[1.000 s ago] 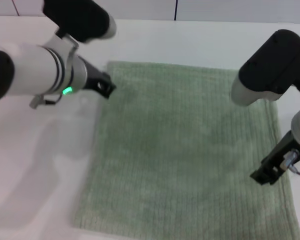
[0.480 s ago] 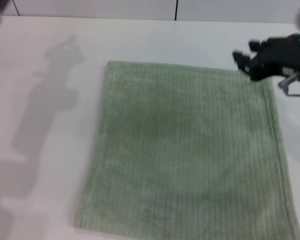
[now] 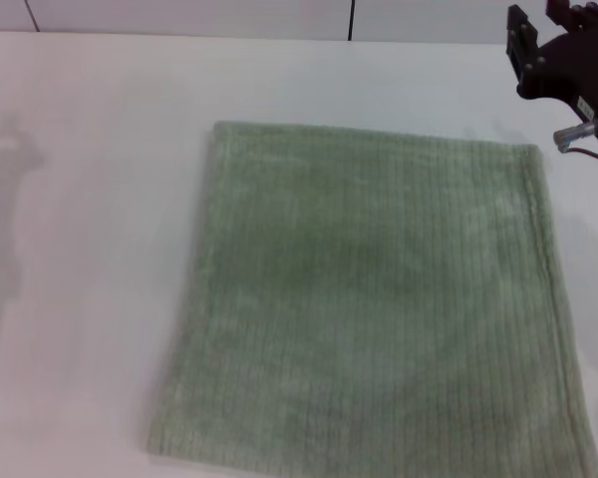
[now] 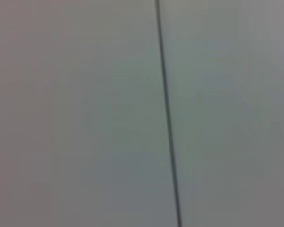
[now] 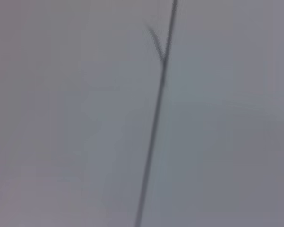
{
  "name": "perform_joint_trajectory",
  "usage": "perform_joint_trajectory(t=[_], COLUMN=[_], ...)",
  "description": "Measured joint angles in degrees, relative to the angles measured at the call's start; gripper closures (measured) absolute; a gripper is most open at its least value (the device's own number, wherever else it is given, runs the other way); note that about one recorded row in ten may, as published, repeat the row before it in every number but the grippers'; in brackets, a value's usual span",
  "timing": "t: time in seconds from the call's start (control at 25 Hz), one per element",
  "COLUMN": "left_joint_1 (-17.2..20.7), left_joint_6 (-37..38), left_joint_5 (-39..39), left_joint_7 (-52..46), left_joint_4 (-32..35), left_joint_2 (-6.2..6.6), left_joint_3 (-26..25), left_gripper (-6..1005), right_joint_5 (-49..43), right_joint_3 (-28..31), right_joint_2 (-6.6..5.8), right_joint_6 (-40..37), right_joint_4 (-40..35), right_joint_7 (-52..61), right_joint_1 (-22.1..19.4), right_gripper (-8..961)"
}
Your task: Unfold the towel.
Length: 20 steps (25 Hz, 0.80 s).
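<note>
The towel [image 3: 369,299] is a pale sage-green ribbed cloth lying flat on the white table [image 3: 90,199] in the head view. It covers the middle and right of the table, and its near edge runs out of the frame. My right gripper [image 3: 538,18] is at the far right, lifted off the table beyond the towel's far right corner. Its black fingers [image 3: 521,30] stand apart and hold nothing. My left gripper is out of view. Neither wrist view shows the towel or any fingers.
A pale back wall with a dark vertical seam [image 3: 351,18] runs behind the table. The same kind of seam shows in the left wrist view [image 4: 166,113] and the right wrist view [image 5: 154,123]. An arm's shadow [image 3: 5,199] falls on the table's left side.
My left arm has swung away from the towel's far left corner and out of view. My right gripper has moved from the towel's right edge to beyond its far right corner. The towel has not moved.
</note>
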Motion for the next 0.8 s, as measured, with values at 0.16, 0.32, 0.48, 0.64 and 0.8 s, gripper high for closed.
perform_joint_trajectory(t=[0.16,0.32,0.48,0.64,0.8], left_joint_1=[-3.96,-6.85,-8.45,-9.66,-10.24], left_joint_6=[4.95,6.67,7.14,7.96,8.26], left_joint_5=[-0.53,-0.67,-0.66,-0.66,-0.60], left_joint_7=[-4.27,-7.06,-6.83,-6.71,-6.58], left_joint_4=[11.80,19.54,23.87,26.91,28.43], left_joint_2=[-0.11,-0.12,-0.17,-0.27,-0.30], left_joint_3=[-1.58,-2.59,-2.82,-2.86,-2.58], left_gripper=[881,875,658,499,339], right_joint_5=[-5.96,-5.38,-4.58,-4.58,-4.58], right_joint_3=[-8.46,-13.12,-12.93,-12.43,-12.33], right_joint_2=[0.05,0.13,0.11,0.04,0.07], right_joint_6=[26.71,45.75,48.81,48.62,48.96], right_joint_4=[17.96,31.02,35.07,38.87,41.15], right_joint_7=[5.10,13.83,20.64,27.26,28.89], right_joint_1=[5.10,9.07,9.05,9.10,9.04], right_gripper=[612,610,608,531,428])
